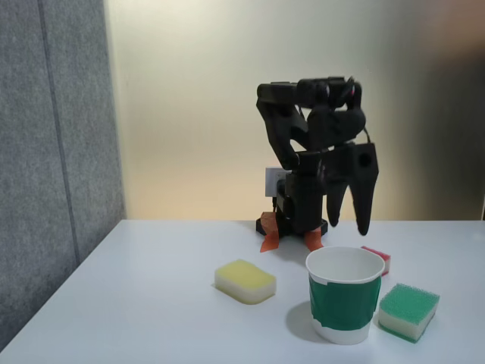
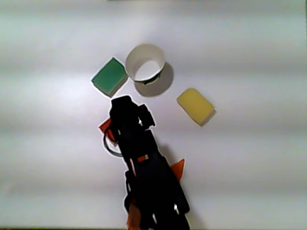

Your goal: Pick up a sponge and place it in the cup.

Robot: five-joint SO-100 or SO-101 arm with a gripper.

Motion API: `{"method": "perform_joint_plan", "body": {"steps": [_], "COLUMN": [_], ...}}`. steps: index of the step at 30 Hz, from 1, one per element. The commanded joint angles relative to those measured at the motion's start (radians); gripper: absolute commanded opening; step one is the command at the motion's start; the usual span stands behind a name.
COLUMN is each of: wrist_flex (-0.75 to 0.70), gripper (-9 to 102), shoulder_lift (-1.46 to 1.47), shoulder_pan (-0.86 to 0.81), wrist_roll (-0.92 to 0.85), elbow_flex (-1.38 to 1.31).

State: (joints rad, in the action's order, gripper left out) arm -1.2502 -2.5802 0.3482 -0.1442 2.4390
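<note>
Hanging above the sponge, your gripper points down, fingers spread and empty — the cup stands upright just in front, between yellow and green sponges.

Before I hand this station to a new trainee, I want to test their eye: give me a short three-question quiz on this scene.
1. True or false: the hand is holding the red-pink sponge.
2. Multiple choice: in the fixed view, what lies left of the cup? A) the green-topped sponge B) the yellow sponge C) the red-pink sponge
3. Fill in: the cup stands ___ and has nothing inside it.

Key
1. False; the hand hangs above the table, empty, fingers pointing down, and the sponge lies on the table behind the cup.
2. B
3. upright
</note>
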Motion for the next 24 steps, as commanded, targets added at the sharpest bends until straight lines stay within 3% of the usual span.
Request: {"method": "perform_joint_plan", "body": {"steps": [1,12,24], "wrist_flex": [-0.008,0.161,0.325], "gripper": [41,41,42], "shoulder_lift": [0.000,0.005,0.133], "shoulder_pan": [0.018,0.095,0.101], "wrist_roll": [-0.012,0.049,-0.055], "elbow_flex": [-0.043,0.103,0.187]}}
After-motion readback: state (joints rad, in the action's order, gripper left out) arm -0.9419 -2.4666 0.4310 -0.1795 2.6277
